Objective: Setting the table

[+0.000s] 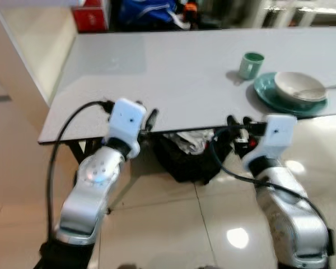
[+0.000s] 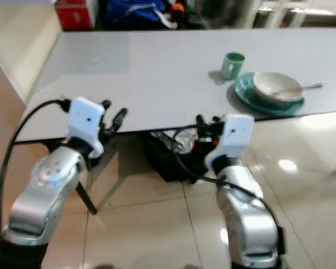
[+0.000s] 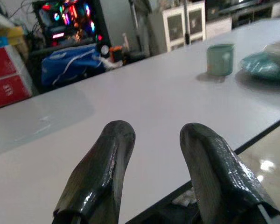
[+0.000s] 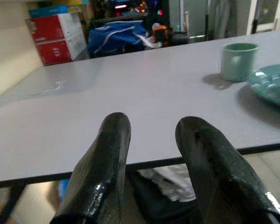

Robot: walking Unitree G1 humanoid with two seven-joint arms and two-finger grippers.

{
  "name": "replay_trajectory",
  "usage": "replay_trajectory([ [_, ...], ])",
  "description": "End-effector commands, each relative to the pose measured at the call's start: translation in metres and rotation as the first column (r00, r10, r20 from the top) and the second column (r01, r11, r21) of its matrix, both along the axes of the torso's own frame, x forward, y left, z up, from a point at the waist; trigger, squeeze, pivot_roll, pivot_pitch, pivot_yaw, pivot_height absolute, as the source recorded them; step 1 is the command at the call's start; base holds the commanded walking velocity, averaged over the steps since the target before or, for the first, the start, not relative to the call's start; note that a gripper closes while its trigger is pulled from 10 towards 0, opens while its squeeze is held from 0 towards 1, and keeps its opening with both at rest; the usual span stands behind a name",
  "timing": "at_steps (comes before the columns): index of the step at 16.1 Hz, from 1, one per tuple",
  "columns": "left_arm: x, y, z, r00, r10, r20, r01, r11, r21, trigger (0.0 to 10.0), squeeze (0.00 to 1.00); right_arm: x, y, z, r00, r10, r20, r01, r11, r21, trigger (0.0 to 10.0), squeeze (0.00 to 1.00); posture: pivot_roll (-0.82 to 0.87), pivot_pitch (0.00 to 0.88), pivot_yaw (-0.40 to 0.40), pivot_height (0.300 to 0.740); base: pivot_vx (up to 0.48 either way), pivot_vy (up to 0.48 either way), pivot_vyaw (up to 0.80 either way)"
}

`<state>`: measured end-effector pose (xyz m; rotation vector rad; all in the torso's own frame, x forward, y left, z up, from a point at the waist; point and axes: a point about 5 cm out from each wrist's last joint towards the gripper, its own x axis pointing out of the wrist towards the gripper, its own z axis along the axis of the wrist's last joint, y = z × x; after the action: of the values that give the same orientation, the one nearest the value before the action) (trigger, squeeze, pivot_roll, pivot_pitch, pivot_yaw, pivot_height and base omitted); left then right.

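A teal plate [image 1: 266, 95] sits near the right end of the grey table [image 1: 173, 73], and a white bowl [image 1: 297, 87] with a spoon [image 1: 325, 88] rests on it. Just left of the plate stands a green cup [image 1: 251, 64], which the wrist views show too [image 3: 220, 59] [image 4: 238, 61]. My left gripper [image 1: 151, 119] hovers at the table's near edge, open and holding nothing [image 3: 156, 135]. Level with that same edge, my right gripper [image 1: 239, 122] stays short of the plate, open and also holding nothing [image 4: 154, 126].
Under the table lies a black bag [image 1: 185, 159] with white material in it. Beyond the far edge are a red box [image 1: 92, 14] and a blue bag [image 1: 148, 11]. A cream wall [image 1: 28, 45] runs along the left. The floor [image 1: 173, 224] is glossy tile.
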<state>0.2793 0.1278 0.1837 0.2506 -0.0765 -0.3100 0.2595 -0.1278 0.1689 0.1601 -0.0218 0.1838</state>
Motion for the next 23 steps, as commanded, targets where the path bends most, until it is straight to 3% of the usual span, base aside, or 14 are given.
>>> replay_trajectory([
  [1,0.000,-0.003,0.003,1.000,0.001,0.011,-0.001,1.000,-0.003,10.0,0.00,0.001,-0.004,0.006,0.999,-0.007,0.031,0.008,1.000,-0.017,10.0,0.00,0.00,0.034,0.007,0.740,0.000,0.480,-0.64],
  [15,0.007,0.013,0.010,0.998,0.057,0.024,-0.057,0.998,0.010,10.0,0.00,0.005,0.001,0.010,0.998,0.024,0.065,-0.022,0.999,-0.028,10.0,0.00,0.01,0.055,0.007,0.740,0.000,0.480,0.00],
  [23,0.010,0.016,0.020,0.995,0.091,0.046,-0.090,0.996,-0.023,10.0,0.00,0.008,0.004,0.014,0.996,0.041,0.082,-0.039,0.999,-0.029,10.0,0.00,0.02,0.050,-0.006,0.740,0.000,0.480,0.00],
])
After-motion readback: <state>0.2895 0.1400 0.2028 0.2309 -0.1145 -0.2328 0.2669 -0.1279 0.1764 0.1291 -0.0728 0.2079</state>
